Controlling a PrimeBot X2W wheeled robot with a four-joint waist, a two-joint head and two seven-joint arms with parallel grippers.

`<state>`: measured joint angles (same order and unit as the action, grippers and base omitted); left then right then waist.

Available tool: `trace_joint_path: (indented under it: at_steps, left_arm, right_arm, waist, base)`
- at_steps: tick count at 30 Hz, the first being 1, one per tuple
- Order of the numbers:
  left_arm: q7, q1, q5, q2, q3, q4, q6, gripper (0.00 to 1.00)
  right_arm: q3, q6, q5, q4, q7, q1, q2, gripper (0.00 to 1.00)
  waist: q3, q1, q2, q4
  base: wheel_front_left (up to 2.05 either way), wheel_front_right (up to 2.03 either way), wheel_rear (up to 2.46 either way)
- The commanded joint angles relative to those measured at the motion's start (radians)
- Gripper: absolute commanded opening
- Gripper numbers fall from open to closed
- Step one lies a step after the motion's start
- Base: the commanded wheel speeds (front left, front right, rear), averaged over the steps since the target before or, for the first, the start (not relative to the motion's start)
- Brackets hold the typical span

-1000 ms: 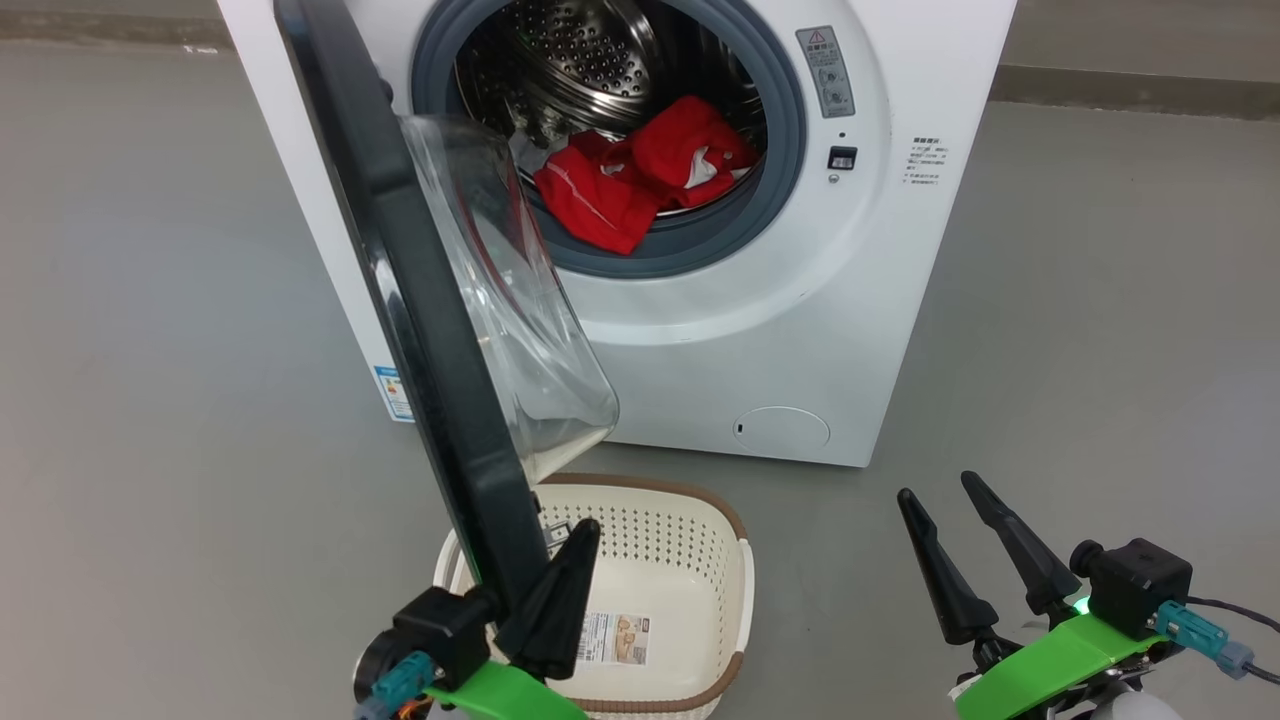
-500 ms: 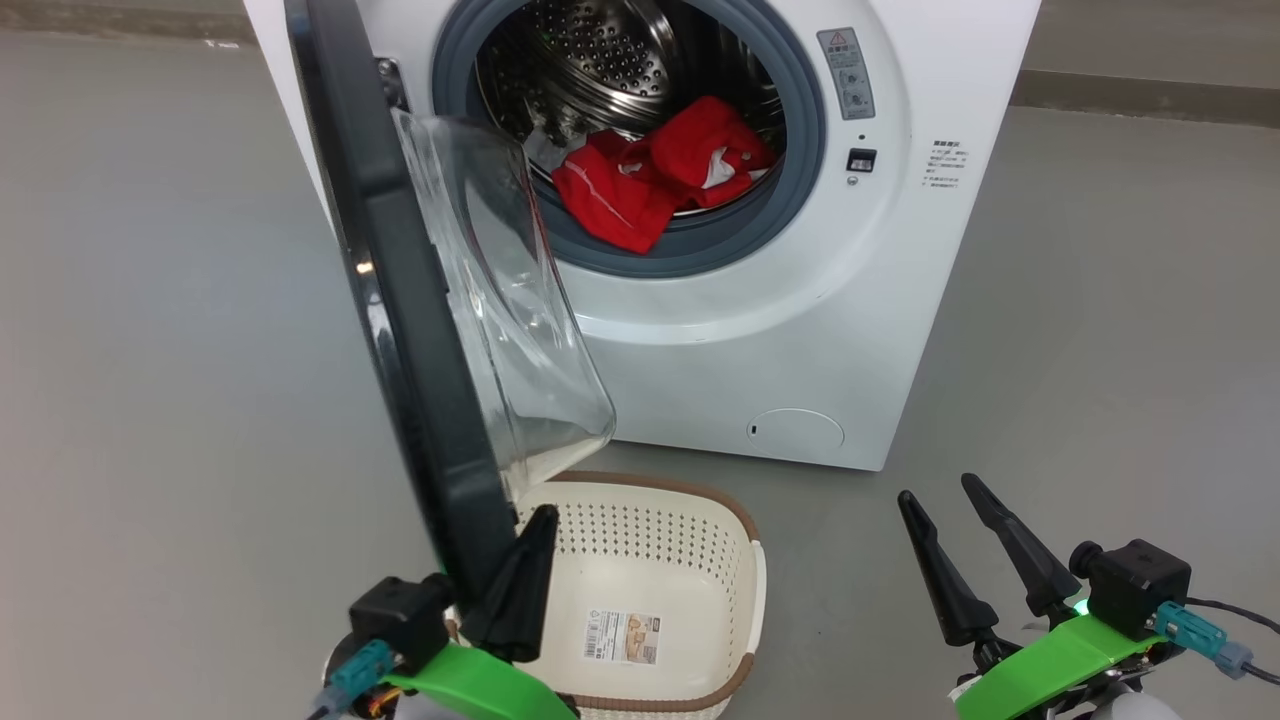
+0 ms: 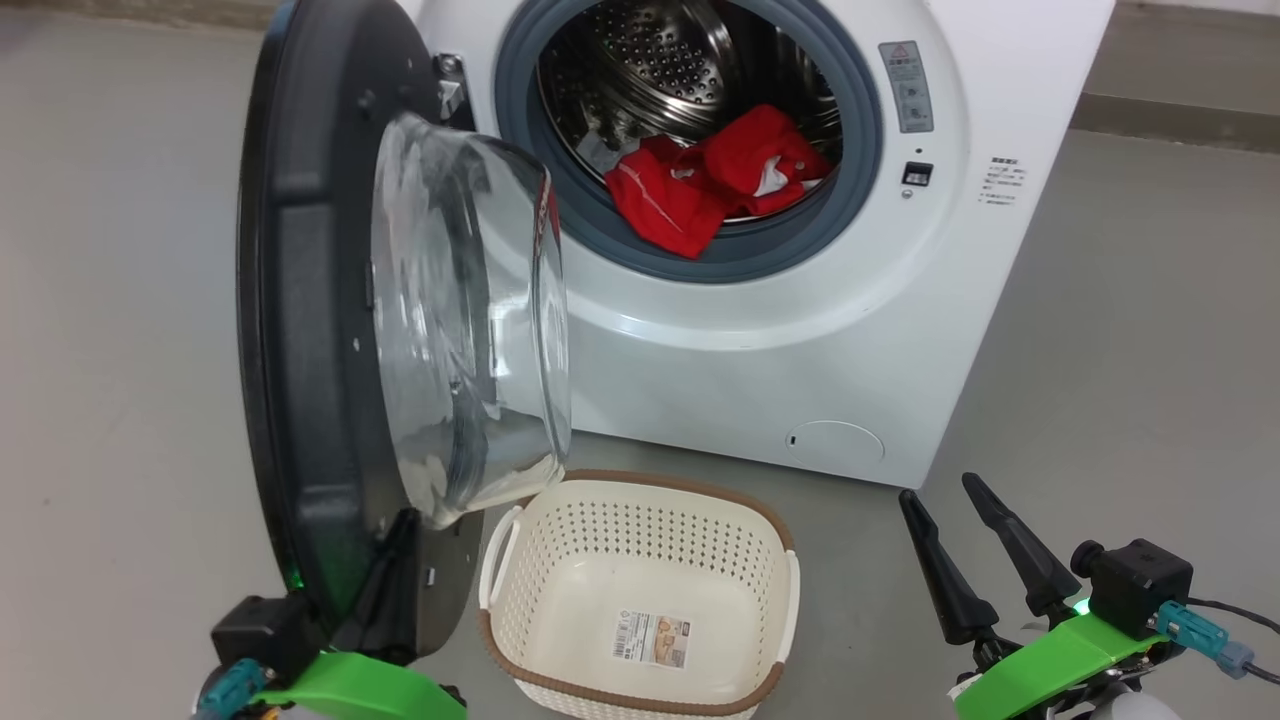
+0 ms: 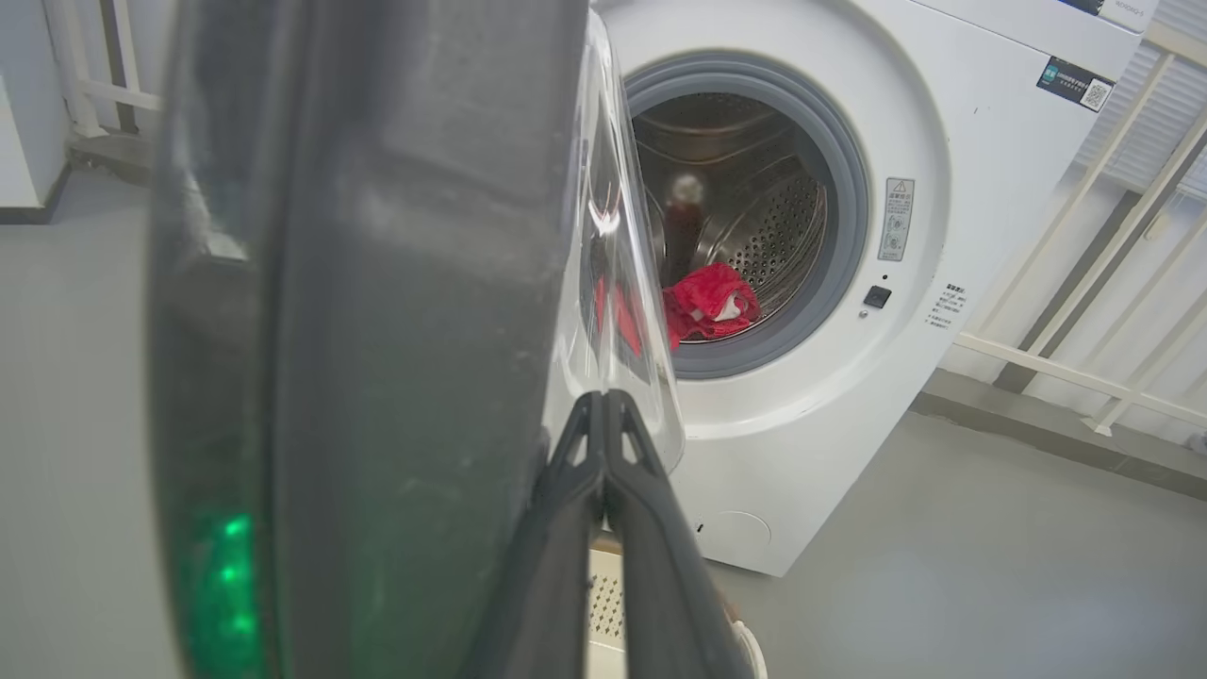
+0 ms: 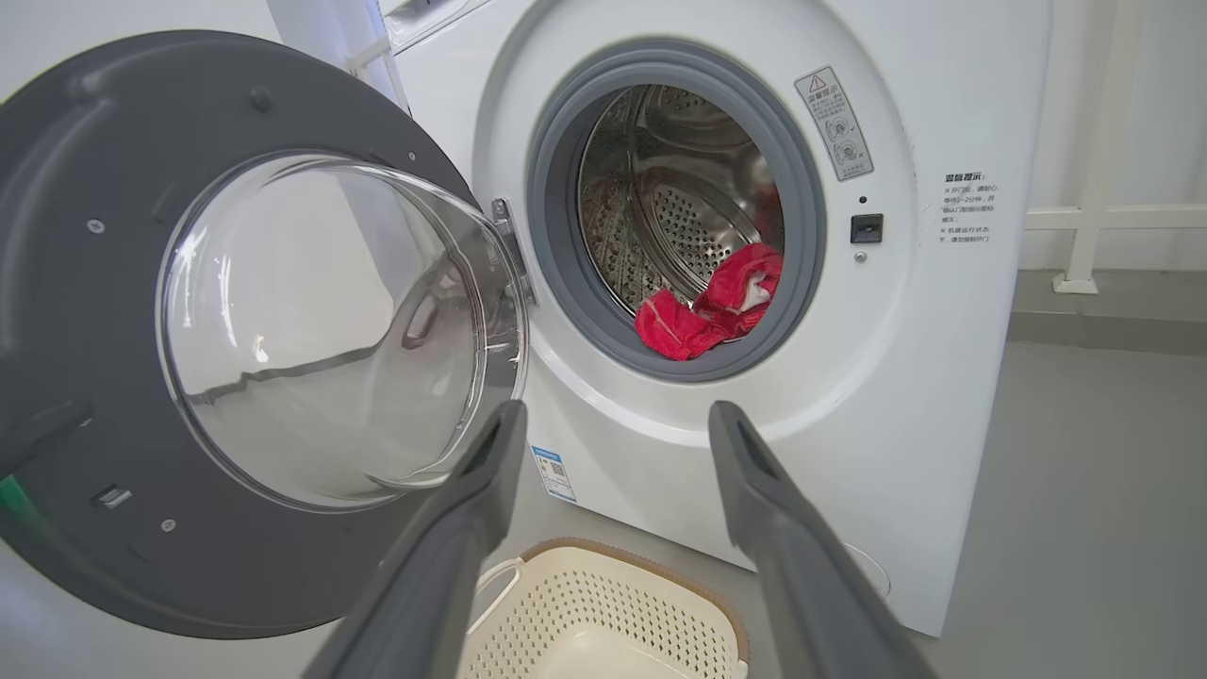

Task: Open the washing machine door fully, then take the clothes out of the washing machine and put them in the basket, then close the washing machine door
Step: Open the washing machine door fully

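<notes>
Left arm: low at the robot's left, its green wrist bracket near the grey floor (image 3: 1100,350). The left tool (image 4: 602,407) is clenched, its two long dark fingers pressed together with nothing between them. It points up along the inner face of the large round washing machine door with the black rim and bulging clear glass window (image 3: 310,300), at that door's lower edge. Whether the fingers actually touch the rim cannot be told.

Right arm: low at the robot's right, well apart from the machine. The right tool (image 3: 938,490) is released, its fingers spread and pointing up toward the appliance, holding nothing.

The door stands swung out on its hinge at the robot's left of the opening, its glass bowl facing inward.

White boxy front-loading washing machine (image 3: 800,330): the grey rubber gasket (image 3: 860,150) and the perforated steel drum (image 3: 680,60) are exposed. The bright red fabric clothes with white trim (image 3: 720,180) lie bunched at the bottom front of the drum, one fold draped onto the gasket's lower lip.

Small cream-white perforated plastic basket with brown woven-look rim (image 3: 640,482): on the floor just in front of the machine, beside the door's lower edge. It contains a paper label (image 3: 652,640) on its base and no garments.
</notes>
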<state>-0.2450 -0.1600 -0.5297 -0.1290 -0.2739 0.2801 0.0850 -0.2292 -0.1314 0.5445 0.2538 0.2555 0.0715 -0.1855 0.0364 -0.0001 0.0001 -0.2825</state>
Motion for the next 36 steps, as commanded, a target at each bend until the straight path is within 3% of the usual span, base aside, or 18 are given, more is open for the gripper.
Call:
trace_joint_path:
  at_steps: [1, 7, 20, 36]
  left_arm:
    - [0.001, -0.018, -0.01, -0.04, 0.061, -0.03, 0.018, 0.0]
    - [0.021, -0.044, -0.023, -0.094, 0.103, -0.005, 0.026, 0.0]
    - [0.05, -0.18, -0.024, -0.213, 0.137, 0.173, -0.022, 0.0]
    - [0.022, -0.36, -0.022, -0.317, 0.166, 0.416, -0.076, 0.0]
  right_arm:
    - [-0.012, 0.001, 0.002, -0.023, 0.006, 0.035, -0.006, 1.0]
    - [-0.014, 0.001, 0.003, -0.021, 0.006, 0.039, -0.002, 1.0]
    - [-0.016, 0.001, 0.003, -0.018, 0.006, 0.047, 0.001, 1.0]
    - [-0.021, 0.001, -0.006, -0.026, 0.006, 0.092, -0.009, 1.0]
  waist:
    - [0.002, 0.0001, -0.0001, -0.018]
    - [-0.005, 0.0001, -0.0001, -0.054]
    - [-0.029, 0.0001, -0.0001, -0.092]
    - [-0.108, 0.0001, -0.0001, -0.097]
  base:
    - [0.0, 0.0, 0.0]
    - [0.0, 0.0, 0.0]
    - [0.0, 0.0, 0.0]
    - [0.0, 0.0, 0.0]
